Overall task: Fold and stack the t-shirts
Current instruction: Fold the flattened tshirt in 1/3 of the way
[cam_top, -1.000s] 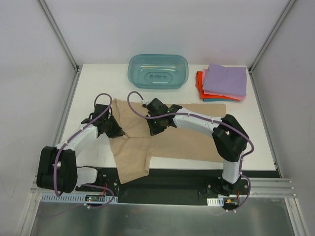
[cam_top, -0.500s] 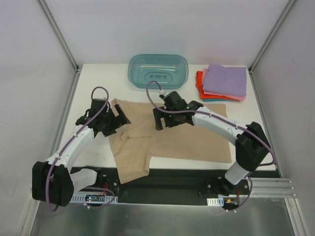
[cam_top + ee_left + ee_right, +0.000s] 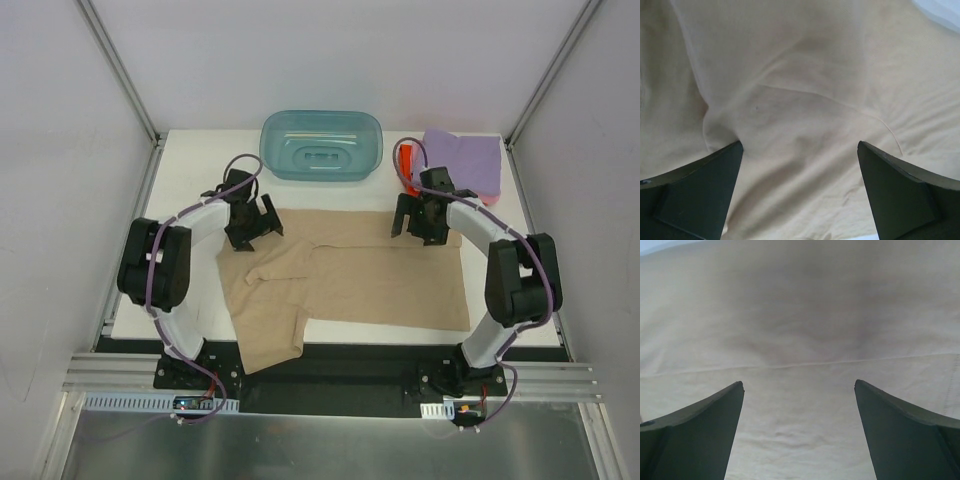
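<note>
A tan t-shirt [image 3: 360, 285] lies spread flat across the middle of the white table [image 3: 180, 180], one sleeve [image 3: 270, 345] hanging over the front edge. My left gripper [image 3: 252, 222] hovers open over the shirt's back left corner. My right gripper [image 3: 420, 222] hovers open over its back right corner. In the left wrist view the open gripper [image 3: 799, 145] has only wrinkled tan cloth [image 3: 805, 75] below it. The right wrist view shows the same: open gripper [image 3: 798, 384] above tan cloth [image 3: 800, 315] with a seam line. Folded t-shirts are stacked at the back right, lilac [image 3: 465, 160] on top, orange-red [image 3: 404, 165] beneath.
A translucent teal plastic tub [image 3: 322, 145] stands at the back centre, just behind the shirt. Grey walls and metal posts close in the table on the left, right and back. Both arms reach out along the table's sides.
Both grippers opened and let go of the tan shirt on its left half. They moved apart and backward, the left to the back left corner, the right to the back right corner.
</note>
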Available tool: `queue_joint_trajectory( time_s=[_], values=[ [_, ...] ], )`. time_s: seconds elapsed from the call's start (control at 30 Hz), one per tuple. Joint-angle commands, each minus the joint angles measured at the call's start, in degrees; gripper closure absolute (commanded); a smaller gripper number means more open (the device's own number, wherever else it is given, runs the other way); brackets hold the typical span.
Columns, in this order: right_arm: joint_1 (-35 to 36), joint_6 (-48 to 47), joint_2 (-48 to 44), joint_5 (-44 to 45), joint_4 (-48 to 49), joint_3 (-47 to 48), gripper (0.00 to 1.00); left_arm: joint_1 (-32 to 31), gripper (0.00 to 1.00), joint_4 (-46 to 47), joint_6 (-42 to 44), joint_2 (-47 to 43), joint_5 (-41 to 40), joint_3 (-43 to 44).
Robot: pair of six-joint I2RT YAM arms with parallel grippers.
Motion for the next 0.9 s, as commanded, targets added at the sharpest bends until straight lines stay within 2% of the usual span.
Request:
queue_joint_trajectory(
  time_s=[0.0, 0.1, 0.37, 0.6, 0.87],
  values=[
    [-4.3, -1.6, 4.5, -3.3, -1.6, 3.2, 0.03, 2.3, 0.01, -0.1, 1.7, 5.2, -1.4, 5.1],
    [-6.8, -0.8, 7.4, -4.1, -1.9, 4.0, 0.03, 4.0, 0.01, -0.1, 1.9, 8.4, -0.8, 6.5],
    [-8.1, 0.4, 12.8, -4.7, -3.3, 7.8, 0.03, 5.7, 0.01, -0.2, 2.3, 13.7, 0.2, 11.0],
    [-8.5, 0.4, 12.9, -0.8, -2.5, 9.2, 0.03, 7.3, 0.01, -0.2, 3.6, 13.1, -0.6, 14.0],
    [-8.7, 0.9, 13.3, -1.6, 1.4, 10.2, 0.03, 7.3, 0.01, -0.4, 5.0, 11.8, -2.7, 17.9]
  ],
)
